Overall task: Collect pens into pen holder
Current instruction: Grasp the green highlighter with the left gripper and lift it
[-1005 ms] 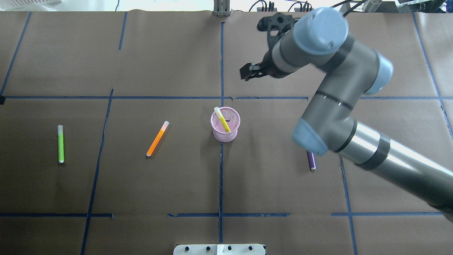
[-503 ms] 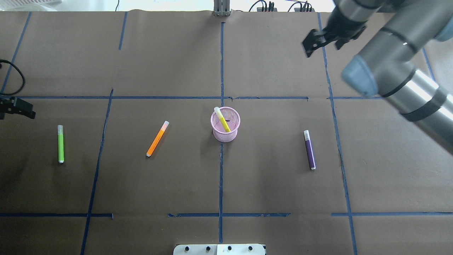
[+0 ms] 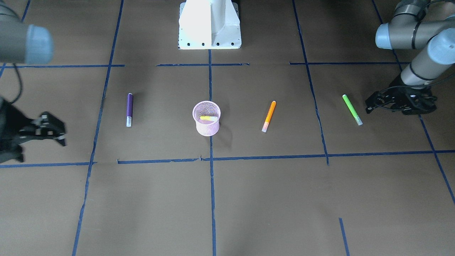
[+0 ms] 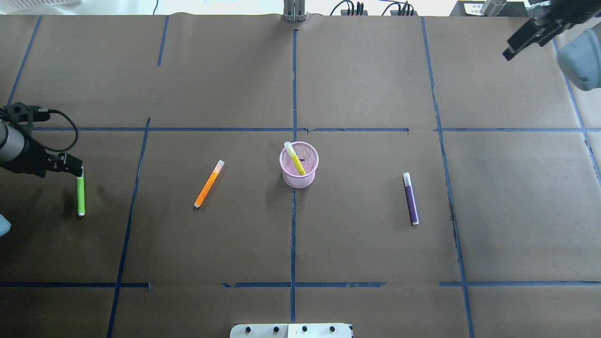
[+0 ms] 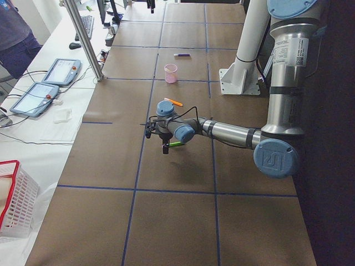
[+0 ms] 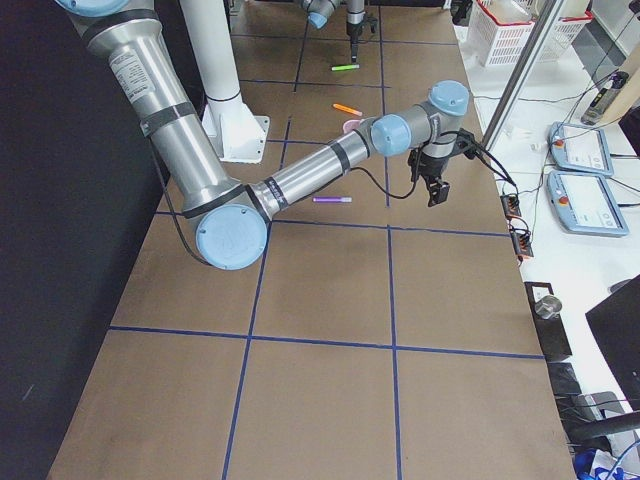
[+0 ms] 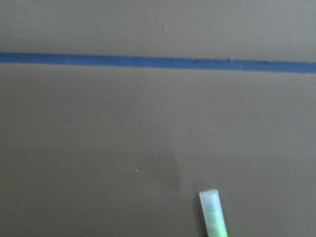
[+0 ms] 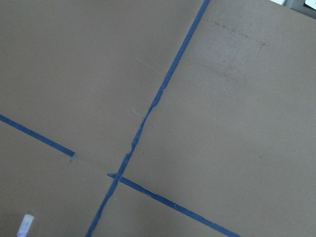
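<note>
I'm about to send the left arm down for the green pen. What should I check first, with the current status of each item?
1. Green pen lying flat with nothing against it: ok.
2. Left gripper centred over the pen: not ok, it is at the capped end, not the middle.
3. Left gripper open wide enough: ok, it is fully open.
4. Pen holder upright with room: ok, only the yellow pen leans inside.
5. Right gripper out of the way: ok, it is off at the far right corner of the table.
</note>
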